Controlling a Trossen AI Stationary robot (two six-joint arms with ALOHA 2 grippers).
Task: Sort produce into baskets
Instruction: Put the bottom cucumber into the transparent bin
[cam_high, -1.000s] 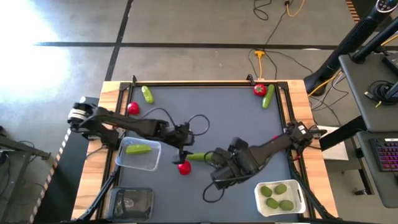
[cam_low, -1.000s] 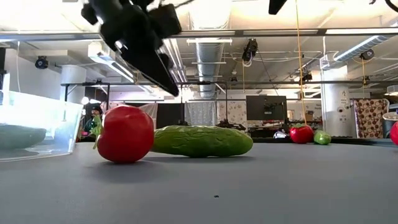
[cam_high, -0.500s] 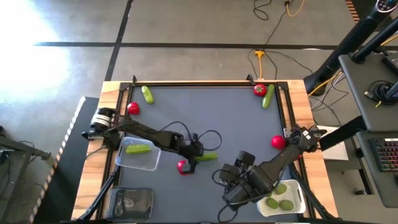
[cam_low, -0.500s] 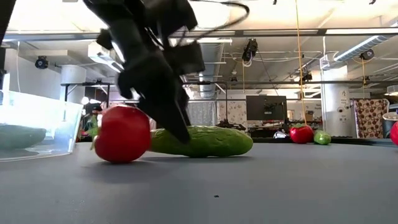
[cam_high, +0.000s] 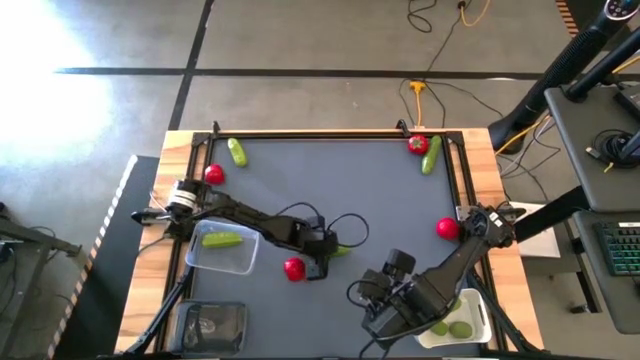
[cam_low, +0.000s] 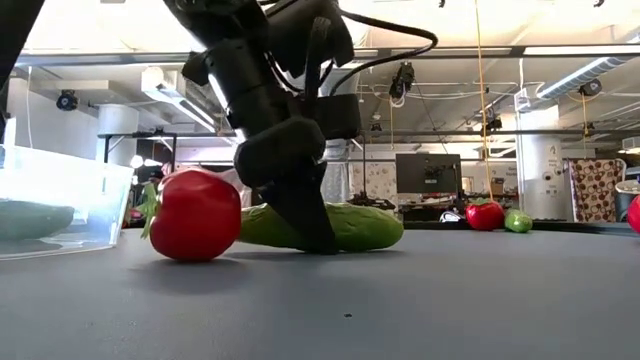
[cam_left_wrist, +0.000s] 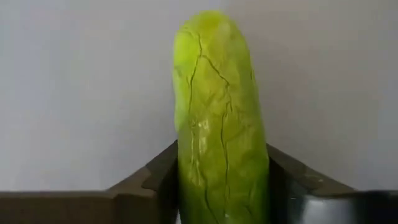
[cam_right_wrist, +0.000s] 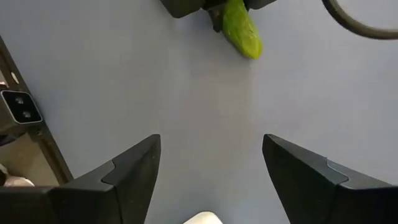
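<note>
The left gripper (cam_low: 300, 215) has come down and clamped its fingers onto the elongated light-green toy cucumber (cam_left_wrist: 219, 118), which lies on the dark table (cam_high: 380, 200) touching a round red tomato (cam_low: 195, 214). The cucumber now looks ready to lift toward the clear plastic basket (cam_high: 245, 262), which already holds one. The right gripper (cam_right_wrist: 208, 177) has drawn back near the white basket (cam_high: 478, 318), fingers apart and empty.

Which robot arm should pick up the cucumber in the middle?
The left. Its claw is already down around the cucumber, fingers against both sides. The right claw is open, off beside the white basket.
</note>
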